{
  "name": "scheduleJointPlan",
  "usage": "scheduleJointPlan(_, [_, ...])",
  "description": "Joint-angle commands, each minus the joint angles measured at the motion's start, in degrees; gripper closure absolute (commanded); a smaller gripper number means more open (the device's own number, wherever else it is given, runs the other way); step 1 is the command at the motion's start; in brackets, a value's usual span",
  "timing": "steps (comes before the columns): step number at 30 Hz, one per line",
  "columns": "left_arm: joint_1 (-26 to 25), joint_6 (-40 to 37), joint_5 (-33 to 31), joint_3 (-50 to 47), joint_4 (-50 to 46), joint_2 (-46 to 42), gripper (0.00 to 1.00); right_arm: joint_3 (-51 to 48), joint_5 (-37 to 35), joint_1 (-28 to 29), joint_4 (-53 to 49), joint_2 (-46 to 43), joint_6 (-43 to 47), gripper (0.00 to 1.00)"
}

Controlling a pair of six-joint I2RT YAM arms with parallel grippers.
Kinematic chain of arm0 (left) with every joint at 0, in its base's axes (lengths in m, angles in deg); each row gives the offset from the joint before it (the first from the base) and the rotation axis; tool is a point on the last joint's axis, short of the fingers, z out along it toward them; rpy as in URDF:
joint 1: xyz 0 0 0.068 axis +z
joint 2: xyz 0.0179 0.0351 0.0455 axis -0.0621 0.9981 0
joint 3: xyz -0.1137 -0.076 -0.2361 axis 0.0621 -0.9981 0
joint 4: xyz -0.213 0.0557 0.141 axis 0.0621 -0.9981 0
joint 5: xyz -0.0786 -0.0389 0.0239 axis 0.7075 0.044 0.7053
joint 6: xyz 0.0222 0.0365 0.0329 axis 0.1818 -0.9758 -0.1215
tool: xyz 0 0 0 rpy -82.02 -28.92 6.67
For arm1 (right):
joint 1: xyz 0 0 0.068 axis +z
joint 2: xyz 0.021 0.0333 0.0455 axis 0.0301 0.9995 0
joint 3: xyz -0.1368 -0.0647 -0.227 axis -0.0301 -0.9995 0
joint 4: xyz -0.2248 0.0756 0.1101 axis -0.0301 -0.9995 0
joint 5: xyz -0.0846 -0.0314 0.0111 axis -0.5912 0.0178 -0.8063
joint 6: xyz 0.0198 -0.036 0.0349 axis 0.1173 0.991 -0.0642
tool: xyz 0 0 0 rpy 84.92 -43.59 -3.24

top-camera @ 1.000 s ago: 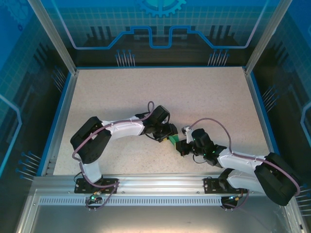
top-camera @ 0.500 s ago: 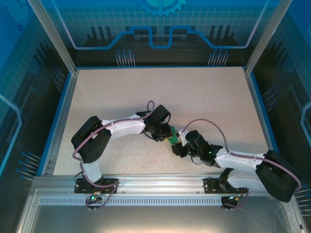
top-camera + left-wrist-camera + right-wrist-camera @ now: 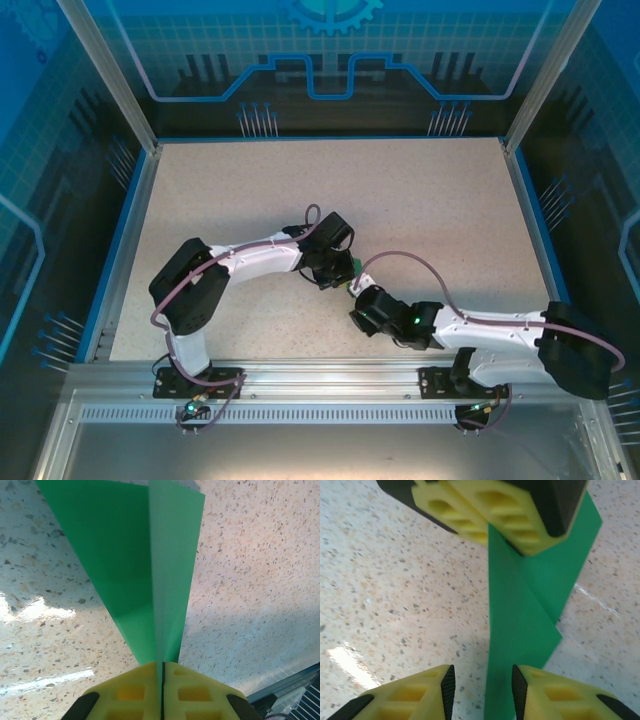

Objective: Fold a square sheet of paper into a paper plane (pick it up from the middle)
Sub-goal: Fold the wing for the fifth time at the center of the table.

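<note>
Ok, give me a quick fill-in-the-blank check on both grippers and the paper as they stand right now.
1. The left gripper is ___ on the folded paper.
2. The right gripper is ___, its fingers standing apart on either side of the folded paper.
3. The folded paper is bright ___ in colour.
4. The fingers of the right gripper are ___ in colour.

Missing words: shut; open; green; yellow.
</note>
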Motion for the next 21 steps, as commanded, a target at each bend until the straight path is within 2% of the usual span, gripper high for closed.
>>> scheduleJointPlan(1, [0.4, -1.2, -0.5, 2.0, -2.8, 1.1, 0.91, 2.9, -7.5, 2.5, -8.5, 2.0, -3.5, 0.63])
scheduleJointPlan(10, [0.3, -1.5, -0.4, 2.4, -3.2, 1.2, 0.91, 7.5, -9.4, 4.4, -10.1, 8.5, -4.6, 0.80])
scheduleJointPlan(21, [0.3, -1.6, -0.7, 2.4, -3.7, 1.3, 0.90, 8.8, -8.1, 4.4, -9.3, 10.4, -4.1, 0.97])
